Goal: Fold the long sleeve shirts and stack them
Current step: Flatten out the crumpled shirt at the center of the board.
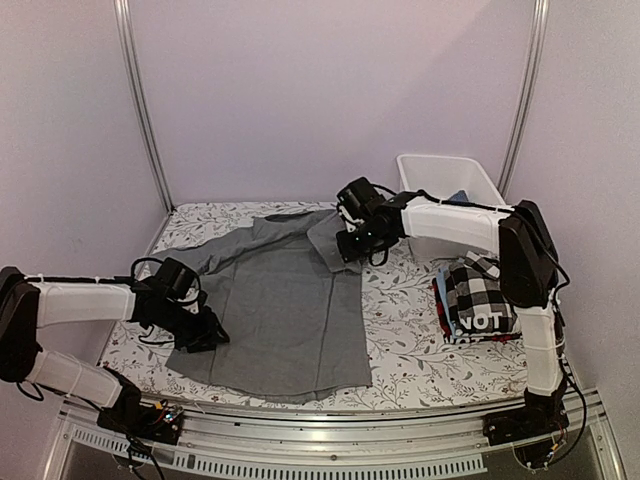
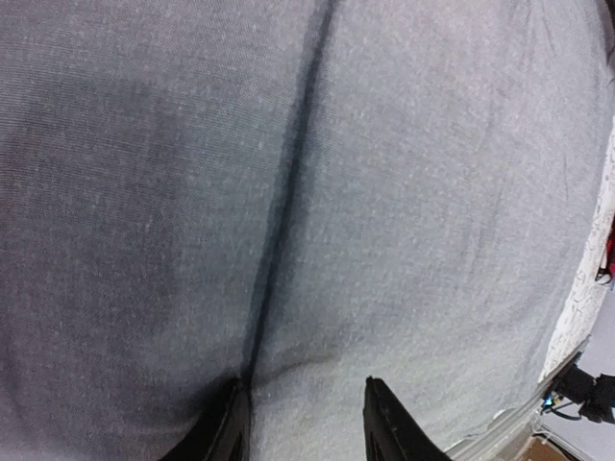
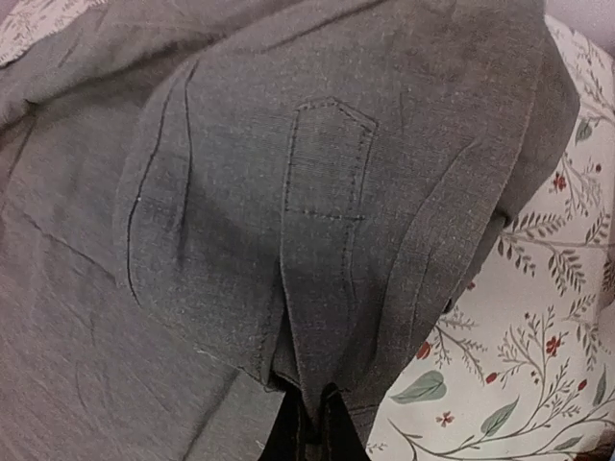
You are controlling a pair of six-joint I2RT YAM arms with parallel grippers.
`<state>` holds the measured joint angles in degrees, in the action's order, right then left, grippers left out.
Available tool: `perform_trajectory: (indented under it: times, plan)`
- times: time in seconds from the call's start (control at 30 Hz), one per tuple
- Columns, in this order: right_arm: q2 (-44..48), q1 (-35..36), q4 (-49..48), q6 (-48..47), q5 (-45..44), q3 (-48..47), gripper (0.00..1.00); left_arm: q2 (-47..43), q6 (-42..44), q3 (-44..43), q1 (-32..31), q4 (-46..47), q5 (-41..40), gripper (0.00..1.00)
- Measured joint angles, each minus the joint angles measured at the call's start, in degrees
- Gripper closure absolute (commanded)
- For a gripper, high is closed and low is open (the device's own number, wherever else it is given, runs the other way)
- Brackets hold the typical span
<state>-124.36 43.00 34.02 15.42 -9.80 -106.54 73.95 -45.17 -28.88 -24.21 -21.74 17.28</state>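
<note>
On the left, my left end effector (image 1: 205, 335) sits low on the near-left hem of the grey shirt (image 1: 290, 320). In the left wrist view its two fingers (image 2: 389, 423) stand apart at the bottom of the frame. Grey cloth (image 2: 317, 211) fills the view and lies across the gap between them, with a dark crease running down to the left finger. I cannot tell whether any cloth is actually caught.

The grey shirt lies spread over the middle of the desk (image 1: 420, 350), which has a leaf-and-flower print. One sleeve trails toward the far-left corner.

At the shirt's far-right corner, my right end effector (image 1: 348, 250) is pressed together on a fold of grey cloth and holds it raised off the desk. The right wrist view shows the fingers (image 3: 309, 427) pinched on that fold, with a stitched cuff placket (image 3: 322, 158) just above them.

Further right, a folded pile rests near the desk's right edge. The checked shirt (image 1: 480, 290) is on top. The dark shirt (image 1: 485, 322) shows at the pile's near edge with white letters reading "NOT"; the line below them is too small to read.

Behind the pile, a white bin (image 1: 450, 180) holds a bit of blue cloth (image 1: 458, 197).
</note>
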Motion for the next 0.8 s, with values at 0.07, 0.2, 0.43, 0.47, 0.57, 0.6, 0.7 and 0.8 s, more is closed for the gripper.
perform_trajectory:
  times: [0.07, 0.2, 0.43, 0.47, 0.57, 0.6, 0.7, 0.8]
  plan:
    - [0.1, 0.1, 0.3, 2.5, -0.3, 5.6, 1.0, -0.4, 0.1, 0.0, -0.2, -0.8, -0.1, 0.59]
    - [4.7, 0.0, 1.7, 7.1, -2.4, 16.6, 1.0, -1.0, 0.2, -0.5, -0.3, -2.6, -0.1, 0.59]
    - [30.8, 0.0, 5.7, 12.4, -9.0, 24.9, 1.0, -1.0, 2.1, -5.7, -0.4, -5.7, -0.7, 0.58]
    - [34.9, 0.0, 6.0, 13.0, -9.9, 25.5, 0.99, -1.0, 2.4, -7.0, -0.4, -6.4, -1.1, 0.58]
    - [43.6, 0.0, 7.5, 14.6, -12.3, 27.8, 0.98, -0.8, 3.7, -10.5, -0.4, -7.8, -2.3, 0.58]
    - [45.0, 0.0, 8.4, 15.1, -12.9, 28.9, 0.97, -0.7, 4.1, -11.9, -0.3, -8.2, -2.8, 0.58]
    - [45.7, 0.0, 11.2, 16.3, -13.9, 32.7, 0.92, 0.1, 5.6, -15.5, 0.4, -9.3, -3.6, 0.57]
    - [43.4, 0.1, 13.9, 17.2, -13.9, 35.8, 0.82, 2.0, 7.0, -19.1, 2.4, -10.0, -4.3, 0.57]
